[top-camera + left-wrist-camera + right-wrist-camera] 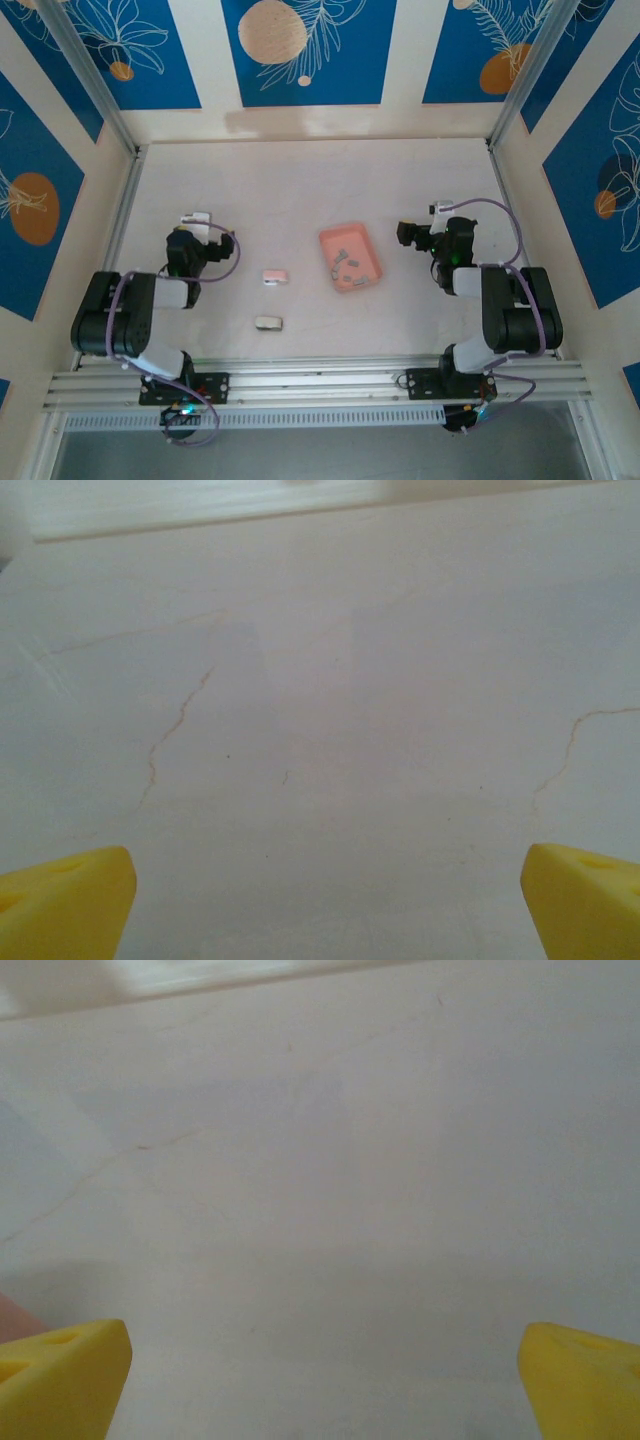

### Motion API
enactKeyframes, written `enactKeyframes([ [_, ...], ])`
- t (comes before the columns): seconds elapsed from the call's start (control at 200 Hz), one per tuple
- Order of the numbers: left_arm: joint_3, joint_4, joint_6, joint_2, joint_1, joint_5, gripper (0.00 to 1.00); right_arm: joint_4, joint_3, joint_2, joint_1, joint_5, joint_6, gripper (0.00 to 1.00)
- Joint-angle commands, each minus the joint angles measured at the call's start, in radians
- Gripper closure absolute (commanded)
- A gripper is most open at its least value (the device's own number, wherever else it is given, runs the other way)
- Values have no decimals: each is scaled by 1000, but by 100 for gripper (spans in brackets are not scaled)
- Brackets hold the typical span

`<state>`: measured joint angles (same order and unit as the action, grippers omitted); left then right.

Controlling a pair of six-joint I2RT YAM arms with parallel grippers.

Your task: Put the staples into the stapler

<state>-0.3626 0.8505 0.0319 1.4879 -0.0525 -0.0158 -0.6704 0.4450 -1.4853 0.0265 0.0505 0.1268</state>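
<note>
Jaws spread wide and empty, left tool (325, 890) and right tool (325, 1365) move over the white tabletop (300, 180), tiny grey metal staples (347, 262) lying in the salmon-pink rectangular tray (330, 240) between them (nearer the right tool), so thin a pinch could skid off or scatter them.

Top view bright, even diffuse light, sharp; I see only faint shadows on the desk (300, 190). Wrist views washed out, low contrast; left claw (325, 905) and right claw (322, 1385) tips blurry at corners.

table (330, 680): slightly glossy, hairline-cracked | tray (348, 236): pink plastic | staples (349, 265): grey metal
</note>
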Motion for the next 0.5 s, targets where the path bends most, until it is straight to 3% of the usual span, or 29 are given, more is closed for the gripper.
enactKeyframes([
  [0.0,-36,-199,-24,-194,5,-10,3,280,132,121,4,20,43,1],
  [0.145,-153,-563,-105,-360,2,81,10,609,277,216,-25,-78,44,1],
  [0.245,-227,-761,-177,-414,-12,150,16,830,377,272,-110,-66,70,1],
  [0.36,-298,-986,-266,-450,-43,194,22,1052,468,307,-276,-60,98,1],
  [0.495,-322,-1154,-372,-479,-70,239,28,1119,464,349,-562,-6,106,1],
])
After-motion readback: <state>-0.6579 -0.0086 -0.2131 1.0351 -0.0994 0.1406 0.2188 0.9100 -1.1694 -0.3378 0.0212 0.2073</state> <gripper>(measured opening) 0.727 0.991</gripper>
